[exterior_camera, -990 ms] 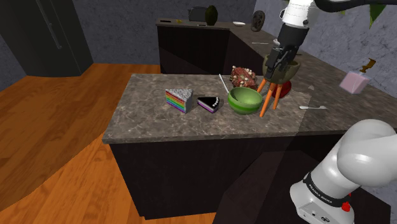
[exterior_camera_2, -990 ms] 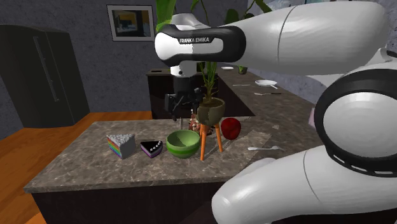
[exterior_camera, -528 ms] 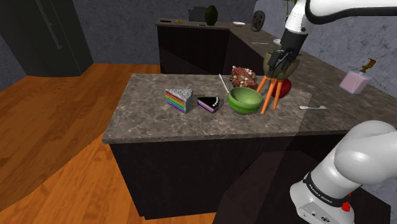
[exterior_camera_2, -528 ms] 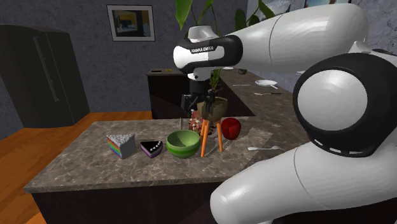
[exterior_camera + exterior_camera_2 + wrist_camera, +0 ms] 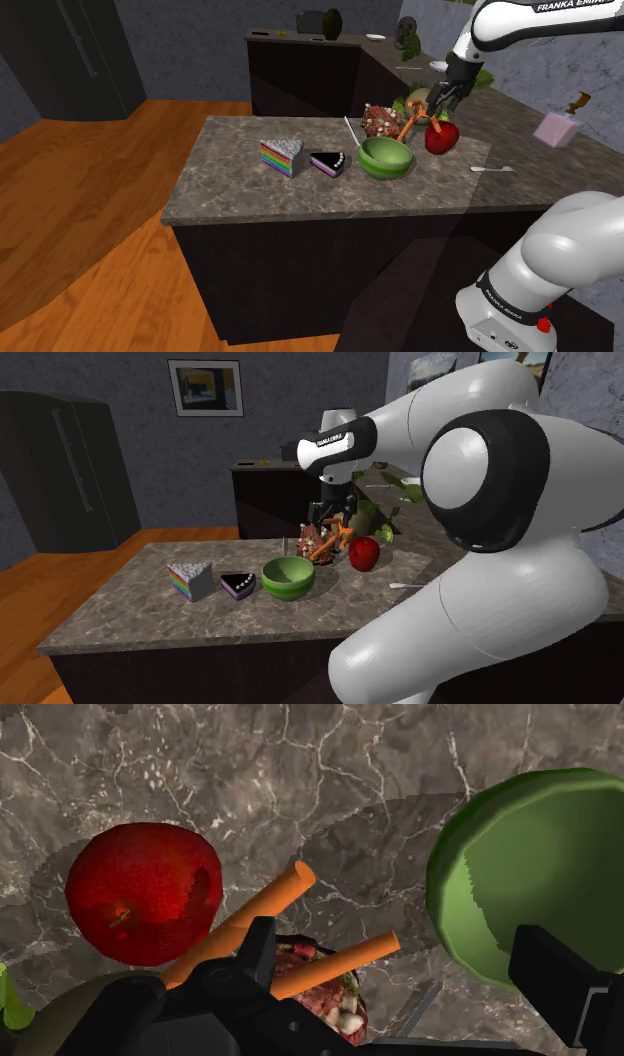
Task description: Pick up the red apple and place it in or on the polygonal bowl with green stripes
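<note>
The red apple (image 5: 441, 136) (image 5: 364, 553) (image 5: 143, 892) rests on the marble counter (image 5: 240, 170), just beyond the green faceted bowl (image 5: 385, 158) (image 5: 288, 577) (image 5: 535, 874). My gripper (image 5: 443, 103) (image 5: 333, 530) (image 5: 405, 974) hovers above the apple and a tipped-over planter. Its fingers stand wide apart and open, clasping nothing. The planter's orange legs (image 5: 405, 125) (image 5: 240, 919) lie slanted between apple and bowl, one leg against my near finger (image 5: 258, 949). Its dark pot (image 5: 418, 100) leans toward the back counter.
A rainbow cake slice (image 5: 281, 156), a black cake slice (image 5: 327, 164) and a brown speckled dessert (image 5: 379, 120) sit near the bowl. A spoon (image 5: 492, 169) lies toward the shoulder view's right. A pink box (image 5: 556, 128) stands farther right. The counter's front half is bare marble.
The arm swung toward the shoulder view's right and lowered. The planter, upright on its orange legs before, has toppled backward, and the apple behind it now shows fully.
</note>
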Controlling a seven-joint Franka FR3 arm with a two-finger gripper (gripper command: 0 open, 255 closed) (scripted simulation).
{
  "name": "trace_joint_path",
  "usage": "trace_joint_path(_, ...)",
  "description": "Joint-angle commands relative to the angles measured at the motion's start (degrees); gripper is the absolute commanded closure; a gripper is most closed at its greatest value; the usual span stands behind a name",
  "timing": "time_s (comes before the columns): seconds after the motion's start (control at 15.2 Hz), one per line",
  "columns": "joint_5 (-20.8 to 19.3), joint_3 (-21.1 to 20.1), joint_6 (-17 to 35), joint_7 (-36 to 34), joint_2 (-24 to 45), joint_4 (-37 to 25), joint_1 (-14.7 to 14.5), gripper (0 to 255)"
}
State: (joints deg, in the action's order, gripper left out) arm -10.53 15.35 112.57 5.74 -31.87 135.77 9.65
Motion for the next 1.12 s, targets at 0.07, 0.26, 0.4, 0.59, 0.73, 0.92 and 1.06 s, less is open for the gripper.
trace_joint_path(0.07, -0.6, 3.0, 4.1, 1.5, 3.7, -1.1, 1.2, 0)
trace_joint_path(0.26, -0.6, 6.0, 7.6, 3.3, 7.5, -2.8, 2.2, 0)
trace_joint_path(0.4, -0.2, 8.1, 9.8, 4.6, 10.2, -4.2, 2.8, 0)
trace_joint_path(0.59, 1.1, 11.2, 13.0, 6.9, 14.5, -6.6, 3.4, 0)
trace_joint_path(0.73, 2.5, 13.3, 14.9, 8.6, 17.5, -8.5, 3.7, 0)
trace_joint_path(0.92, 3.6, 14.4, 17.2, 9.7, 19.7, -8.6, 3.8, 0)
trace_joint_path(1.06, 4.1, 14.7, 18.7, 10.1, 20.8, -8.0, 3.7, 0)
